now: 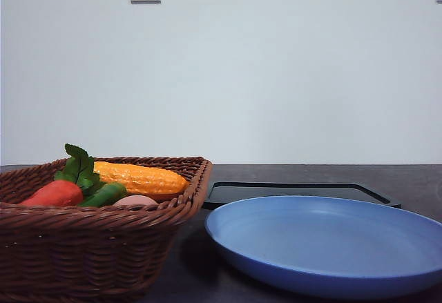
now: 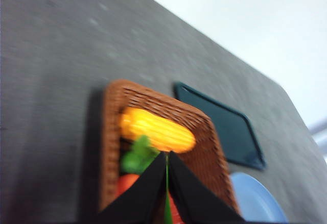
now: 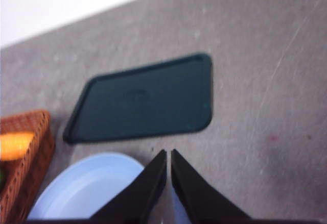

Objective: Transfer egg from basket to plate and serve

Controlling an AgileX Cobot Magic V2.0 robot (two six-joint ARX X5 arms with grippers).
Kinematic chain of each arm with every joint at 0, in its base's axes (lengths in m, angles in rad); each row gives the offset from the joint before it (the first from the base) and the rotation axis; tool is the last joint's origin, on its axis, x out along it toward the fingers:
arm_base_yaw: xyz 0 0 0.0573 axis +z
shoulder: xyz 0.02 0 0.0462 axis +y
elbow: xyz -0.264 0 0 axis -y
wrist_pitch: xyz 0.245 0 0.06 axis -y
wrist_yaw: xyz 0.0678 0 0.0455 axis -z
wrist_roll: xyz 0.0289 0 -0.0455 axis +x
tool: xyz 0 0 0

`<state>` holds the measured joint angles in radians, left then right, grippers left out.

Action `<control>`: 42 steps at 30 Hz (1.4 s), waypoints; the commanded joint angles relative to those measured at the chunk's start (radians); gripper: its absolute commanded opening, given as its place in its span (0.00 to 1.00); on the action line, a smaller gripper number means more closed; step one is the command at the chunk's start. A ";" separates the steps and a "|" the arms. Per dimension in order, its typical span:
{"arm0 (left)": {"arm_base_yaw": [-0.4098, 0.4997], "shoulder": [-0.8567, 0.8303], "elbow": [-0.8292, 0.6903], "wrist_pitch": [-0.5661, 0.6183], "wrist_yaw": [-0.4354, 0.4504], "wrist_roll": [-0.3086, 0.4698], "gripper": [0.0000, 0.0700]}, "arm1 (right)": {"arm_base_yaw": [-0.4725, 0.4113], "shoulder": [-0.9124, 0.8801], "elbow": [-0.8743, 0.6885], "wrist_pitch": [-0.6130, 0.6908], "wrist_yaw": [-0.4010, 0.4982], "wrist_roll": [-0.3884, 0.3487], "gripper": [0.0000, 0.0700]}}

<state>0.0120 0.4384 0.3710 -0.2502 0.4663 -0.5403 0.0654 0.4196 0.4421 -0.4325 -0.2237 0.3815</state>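
Bench [image 1: 414,179]: dark grey, matte; carries everything listed.
Basket [image 1: 83,248]: brown wicker, at left; holds corn [image 1: 141,177], a carrot-like vegetable [image 1: 55,192], a green vegetable [image 1: 103,194].
Plate [image 1: 331,241]: light blue, bare, just beside the basket's right wall.
Tray [image 1: 297,191]: black, flat, behind the plate.
Egg [image 1: 135,200]: pinkish, low in the basket behind its near rim, against the green vegetable.
Left gripper [image 2: 167,183]: short of the basket, jaws nearly closed, holding nothing.
Right gripper [image 3: 168,178]: short of the plate, jaws nearly closed, empty.
Step in hand: likely reaching; widen jaws first, descend straight.
Room: crowded around the egg; open over the plate.
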 commanded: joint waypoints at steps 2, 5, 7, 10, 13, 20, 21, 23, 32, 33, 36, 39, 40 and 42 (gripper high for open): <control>-0.001 0.101 0.071 -0.033 0.089 0.077 0.00 | 0.002 0.083 0.055 -0.020 -0.033 -0.046 0.00; -0.015 0.214 0.146 -0.123 0.162 0.143 0.00 | 0.002 0.171 0.107 -0.065 -0.057 -0.081 0.00; -0.039 0.281 0.197 -0.200 0.174 0.204 0.00 | 0.002 0.229 0.140 -0.104 -0.100 -0.097 0.00; -0.094 0.366 0.270 -0.305 0.173 0.286 0.00 | 0.002 0.312 0.185 -0.172 -0.158 -0.125 0.00; -0.148 0.422 0.319 -0.348 0.173 0.318 0.00 | 0.002 0.386 0.218 -0.240 -0.180 -0.154 0.00; -0.246 0.460 0.345 -0.325 0.174 0.321 0.06 | 0.002 0.510 0.228 -0.323 -0.240 -0.181 0.13; -0.255 0.461 0.345 -0.317 0.174 0.322 0.12 | 0.003 0.526 0.228 -0.324 -0.240 -0.182 0.22; -0.269 0.461 0.345 -0.301 0.174 0.322 0.27 | 0.008 0.556 0.228 -0.323 -0.240 -0.188 0.36; -0.294 0.461 0.345 -0.288 0.174 0.311 0.54 | 0.074 0.696 0.225 -0.276 -0.239 -0.188 0.38; -0.294 0.461 0.345 -0.288 0.174 0.309 0.54 | 0.084 0.714 0.224 -0.263 -0.239 -0.188 0.38; -0.294 0.461 0.345 -0.289 0.174 0.301 0.54 | 0.108 0.766 0.218 -0.221 -0.239 -0.186 0.38; -0.294 0.461 0.345 -0.289 0.174 0.295 0.54 | 0.120 0.820 0.211 -0.182 -0.239 -0.184 0.38; -0.294 0.461 0.345 -0.290 0.174 0.294 0.54 | 0.121 0.838 0.210 -0.175 -0.239 -0.184 0.38; -0.294 0.461 0.345 -0.293 0.174 0.293 0.54 | 0.122 0.871 0.210 -0.160 -0.240 -0.184 0.38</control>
<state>-0.2783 0.8909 0.7036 -0.5493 0.6342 -0.2469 0.1831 1.2700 0.6522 -0.6023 -0.4610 0.2062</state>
